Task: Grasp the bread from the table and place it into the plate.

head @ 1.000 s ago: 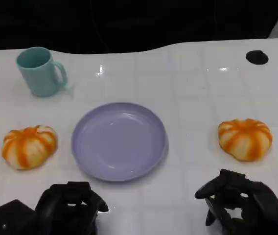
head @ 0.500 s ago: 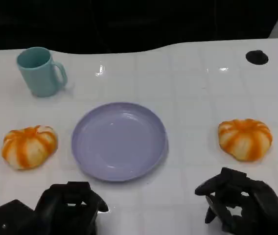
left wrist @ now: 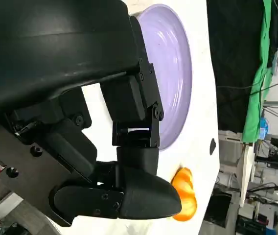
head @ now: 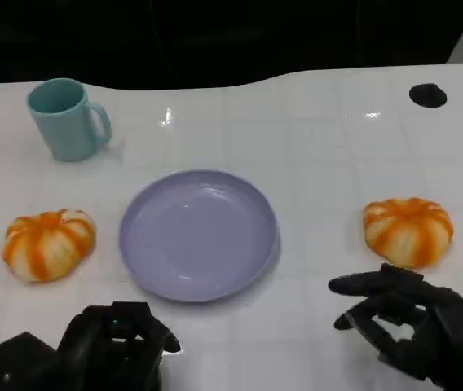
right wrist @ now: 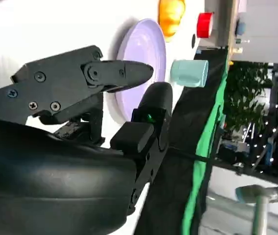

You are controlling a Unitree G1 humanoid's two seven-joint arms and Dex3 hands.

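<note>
Two orange-and-white striped breads lie on the white table, one left of the plate [head: 48,243] and one right of it [head: 407,230]. Between them sits the lilac plate [head: 199,235], with nothing in it. My right hand [head: 411,327] hovers just in front of the right bread, fingers spread and holding nothing, its fingertips a short way from the bread. At the near edge my left hand [head: 111,350] sits with fingers curled in on nothing. The left wrist view shows the plate [left wrist: 174,73] and the right bread [left wrist: 185,201]. The right wrist view shows the plate [right wrist: 144,61] and the left bread [right wrist: 171,14].
A teal mug [head: 67,119] stands at the back left, also seen as the mug [right wrist: 190,72] from the right wrist. A small black disc [head: 428,95] lies at the back right. The table's far edge runs along the dark background.
My right hand has uncurled its fingers and spread them, reaching a little toward the right bread. The left hand, breads and plate have not moved.
</note>
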